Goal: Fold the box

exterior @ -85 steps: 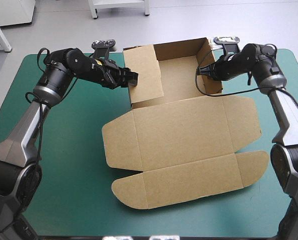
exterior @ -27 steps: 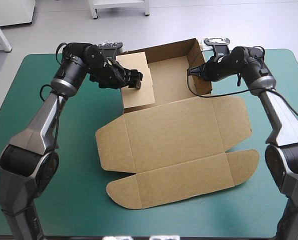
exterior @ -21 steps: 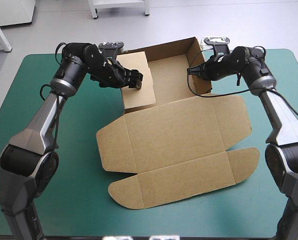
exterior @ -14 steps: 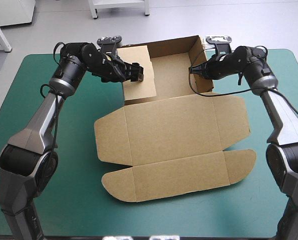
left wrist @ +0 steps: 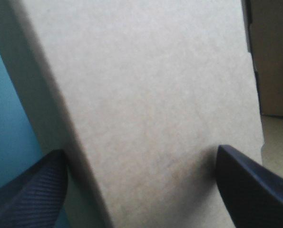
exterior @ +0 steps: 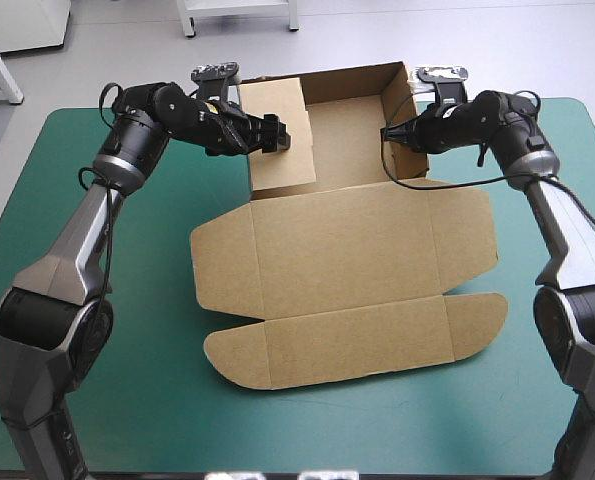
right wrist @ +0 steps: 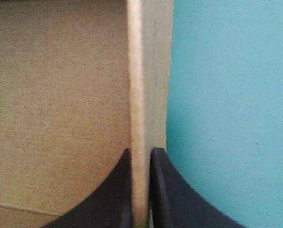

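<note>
Though the back and side walls of the brown cardboard box (exterior: 347, 250) stand up near the far edge of the teal-green table cover (exterior: 127, 350), we judge it half done from above: lid and flaps lie flat, left panel not tucked. Left gripper (exterior: 276, 138) and right gripper (exterior: 388, 135) sit at opposite walls. Left wrist: black fingers (left wrist: 32, 190) wide apart, panel between. Right wrist: fingers (right wrist: 117, 194) clamped on the right wall's edge, a grip unreadable from above.

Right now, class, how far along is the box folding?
Done: the box has its far wall and right wall standing. In hand: right jaws pinch the right wall; left jaws, open, straddle the left flap, leaning inward. Left: tucking the walls; the lid lies flat.
</note>
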Motion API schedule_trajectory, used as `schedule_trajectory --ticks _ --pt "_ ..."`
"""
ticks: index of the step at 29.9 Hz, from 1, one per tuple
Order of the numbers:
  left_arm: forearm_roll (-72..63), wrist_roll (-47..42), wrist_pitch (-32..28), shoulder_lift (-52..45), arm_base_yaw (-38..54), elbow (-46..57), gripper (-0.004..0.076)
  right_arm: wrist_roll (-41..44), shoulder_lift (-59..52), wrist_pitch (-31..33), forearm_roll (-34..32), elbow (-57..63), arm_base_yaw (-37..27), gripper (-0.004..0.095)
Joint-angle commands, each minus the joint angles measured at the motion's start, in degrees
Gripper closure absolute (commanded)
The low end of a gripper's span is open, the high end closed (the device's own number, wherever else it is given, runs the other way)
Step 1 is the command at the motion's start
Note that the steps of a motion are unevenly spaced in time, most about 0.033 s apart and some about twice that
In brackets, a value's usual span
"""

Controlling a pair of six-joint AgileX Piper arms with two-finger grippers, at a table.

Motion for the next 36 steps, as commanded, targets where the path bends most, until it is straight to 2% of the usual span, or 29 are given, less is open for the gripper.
schedule_trajectory --ticks 1,8,13,17,21,26,33,36 --pt "-14.57 3.78 -4.98 -2.37 -0.43 -1.21 0.0132 0.09 -4.50 -2.26 14.97 -2.28 1.63 0.0908" --pt "-15.93 3.53 -2.19 -2.27 2.86 -1.21 0.0132 -1.29 -4.60 -2.48 17.36 -2.28 1.63 0.0908" --pt "-13.93 2.42 -2.17 -2.27 2.65 -1.21 0.0135 -0.62 -4.60 -2.48 15.64 -2.28 1.63 0.0907" --pt "-1.97 -2.69 -0.09 -2.27 0.50 -1.21 0.0175 -0.62 -4.60 -2.32 14.30 -2.28 1.63 0.0907" --pt "6.32 -5.18 1.32 -2.27 -2.74 -1.22 0.0175 -0.23 -4.60 -3.83 12.93 -2.28 3.00 0.0907" --pt "26.70 -9.24 7.76 -2.27 -7.63 -1.22 0.0192 2.38 -4.60 -6.08 9.05 -2.28 5.56 0.0907" --pt "28.39 -9.83 12.19 -2.27 -8.04 -1.22 0.0191 2.66 -4.60 -6.13 12.19 -2.28 5.58 0.0907" --pt "34.99 -9.83 14.73 -2.27 -8.04 -1.22 0.0191 2.66 -4.60 -5.36 13.40 -2.28 5.58 0.0907"
